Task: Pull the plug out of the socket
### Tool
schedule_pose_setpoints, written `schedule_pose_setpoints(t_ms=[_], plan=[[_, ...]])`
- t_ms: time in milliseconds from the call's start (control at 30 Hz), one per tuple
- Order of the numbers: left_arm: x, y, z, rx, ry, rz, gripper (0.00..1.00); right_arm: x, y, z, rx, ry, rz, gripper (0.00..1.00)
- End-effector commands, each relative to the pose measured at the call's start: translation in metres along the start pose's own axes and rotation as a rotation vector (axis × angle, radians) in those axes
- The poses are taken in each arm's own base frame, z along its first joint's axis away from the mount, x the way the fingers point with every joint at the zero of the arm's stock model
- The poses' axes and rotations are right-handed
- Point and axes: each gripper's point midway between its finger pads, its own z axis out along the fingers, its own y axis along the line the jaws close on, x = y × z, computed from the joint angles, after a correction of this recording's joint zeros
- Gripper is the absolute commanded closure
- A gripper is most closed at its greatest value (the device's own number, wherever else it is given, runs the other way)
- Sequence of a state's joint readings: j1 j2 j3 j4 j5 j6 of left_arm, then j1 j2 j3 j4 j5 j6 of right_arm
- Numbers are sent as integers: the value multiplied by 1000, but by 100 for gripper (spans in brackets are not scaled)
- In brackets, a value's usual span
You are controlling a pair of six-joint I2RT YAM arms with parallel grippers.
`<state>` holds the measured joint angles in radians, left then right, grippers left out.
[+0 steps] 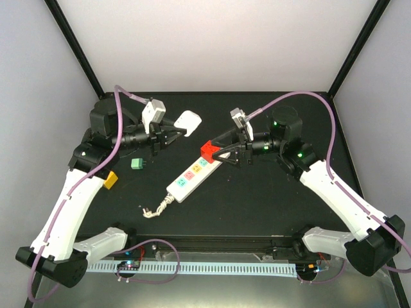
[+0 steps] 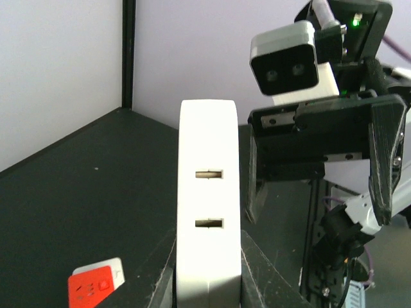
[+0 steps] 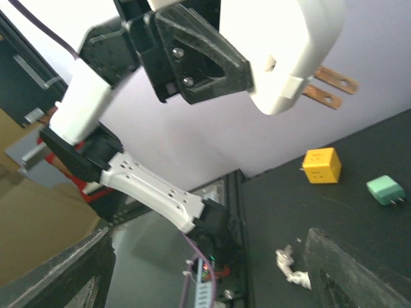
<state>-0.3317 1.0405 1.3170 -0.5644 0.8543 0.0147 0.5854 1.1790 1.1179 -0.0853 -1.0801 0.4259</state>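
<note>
The socket, a long white power strip (image 1: 191, 174) with coloured outlet faces, lies slantwise mid-table. A red plug (image 1: 207, 151) sits on its far end and also shows in the left wrist view (image 2: 95, 286). My left gripper (image 1: 174, 132) is shut on a white plug (image 1: 188, 120), held in the air left of the strip. The left wrist view shows the plug's slotted face (image 2: 209, 212). The right wrist view shows its copper prongs (image 3: 292, 54). My right gripper (image 1: 218, 148) is open and empty, just right of the red plug, with its fingers (image 3: 356, 269) wide apart.
A green plug (image 1: 137, 163) and a yellow cube plug (image 1: 110, 180) lie on the black table left of the strip. Both also show in the right wrist view, green (image 3: 385, 190) and yellow (image 3: 321, 165). The strip's short cord stub (image 1: 154, 210) points toward the near edge.
</note>
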Motion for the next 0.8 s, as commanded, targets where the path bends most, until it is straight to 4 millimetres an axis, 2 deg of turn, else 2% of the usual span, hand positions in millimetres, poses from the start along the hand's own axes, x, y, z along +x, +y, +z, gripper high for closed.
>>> schedule_pose_setpoints(t_ms=[0,167,333,433,767], plan=[[-12,-2,10,79,-50,-74,98,-9,21,0,-102,-28,53,19],[-8,-3,18,107,-37,-92,98,-13,14,5,-98,-33,79,23],[4,-7,27,125,0,-94,98,-20,10,12,-99,-30,78,25],[9,-11,30,138,11,-86,99,-18,0,16,-74,-25,90,27],[30,-15,34,140,59,-76,98,-16,-3,14,-36,-24,54,31]])
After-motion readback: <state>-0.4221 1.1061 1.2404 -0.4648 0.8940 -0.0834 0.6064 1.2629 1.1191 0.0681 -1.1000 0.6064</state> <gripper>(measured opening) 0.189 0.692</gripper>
